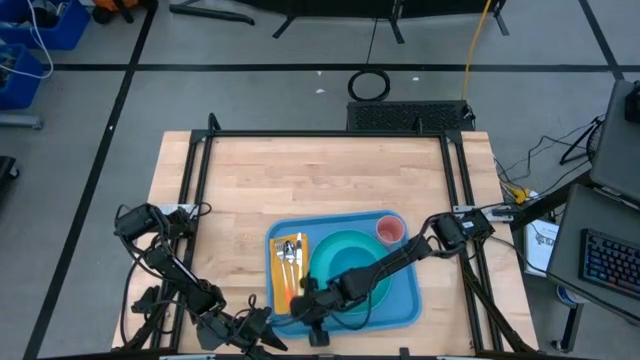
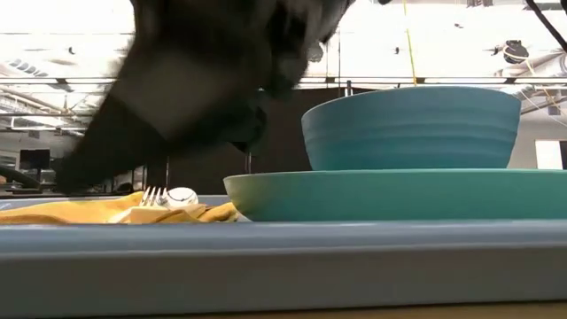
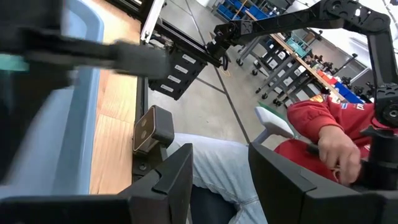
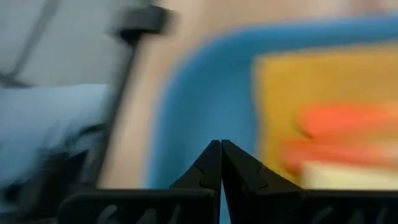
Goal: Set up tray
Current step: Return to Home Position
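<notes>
Right gripper (image 4: 221, 148) is pressed together with nothing in it. We place it (image 1: 303, 295) low over the near-left corner of the large flat blue plastic rectangular tray (image 1: 408, 302), just beside the crumpled yellow cloth napkin (image 1: 284, 248) that carries the cutlery.

The tray lies on the near middle of the light wooden table (image 1: 300, 170), with its near rim (image 2: 283, 257) close to the table's near edge. On it, right of the napkin, sits the round turquoise plate (image 2: 399, 197) with the round blue bowl (image 2: 412, 124) on top. The small pink cup (image 1: 389, 230) is in the far-right corner.

We see wide bare wood beyond the tray's far rim and narrower strips at both sides, bounded by the black metal frame rails (image 1: 196, 170).

Left gripper (image 3: 221, 152) is spread and holds nothing, raised, off the tray's near-left corner at the table edge. A person's red sleeve (image 3: 311, 115) shows beyond it.
</notes>
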{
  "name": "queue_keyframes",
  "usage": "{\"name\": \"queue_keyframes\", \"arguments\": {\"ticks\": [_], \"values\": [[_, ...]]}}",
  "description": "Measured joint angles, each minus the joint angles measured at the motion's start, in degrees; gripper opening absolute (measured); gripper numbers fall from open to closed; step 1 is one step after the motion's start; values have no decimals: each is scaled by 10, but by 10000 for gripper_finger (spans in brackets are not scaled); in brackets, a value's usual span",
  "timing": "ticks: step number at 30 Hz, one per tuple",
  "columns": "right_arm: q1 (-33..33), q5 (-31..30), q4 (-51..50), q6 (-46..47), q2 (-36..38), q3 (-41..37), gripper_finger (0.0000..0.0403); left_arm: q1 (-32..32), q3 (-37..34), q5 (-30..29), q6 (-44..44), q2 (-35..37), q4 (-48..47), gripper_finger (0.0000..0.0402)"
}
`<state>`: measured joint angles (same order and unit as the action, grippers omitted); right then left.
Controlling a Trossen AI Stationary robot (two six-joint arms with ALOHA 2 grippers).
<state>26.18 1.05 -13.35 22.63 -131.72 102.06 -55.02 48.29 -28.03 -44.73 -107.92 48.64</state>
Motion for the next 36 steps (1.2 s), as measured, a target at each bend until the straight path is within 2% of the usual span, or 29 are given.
{"name": "queue_keyframes", "arguments": {"ticks": [3,5,12,17,20,22,26,28,32,36], "values": [[10,50,32,-56,8,0,0,0,0,-1,-3,0,-1,159],[21,38,28,-74,22,0,0,0,0,-2,3,0,-12,159],[85,-180,-76,-141,118,0,0,12,0,-10,0,0,19,159],[123,-247,-92,-152,203,-19,0,29,0,-29,39,0,25,159],[138,-291,-68,-148,259,-77,0,43,0,-71,61,3,29,152],[144,-319,-32,-148,297,-131,0,56,0,-76,94,11,31,130],[148,-344,49,-144,378,-253,0,80,0,-53,161,34,27,40],[149,-345,95,-143,417,-310,0,92,0,-34,203,53,19,12],[153,-379,177,-152,489,-404,0,107,0,-30,318,104,-41,7],[152,-388,223,-160,548,-476,0,125,0,-30,370,165,-118,6]]}}
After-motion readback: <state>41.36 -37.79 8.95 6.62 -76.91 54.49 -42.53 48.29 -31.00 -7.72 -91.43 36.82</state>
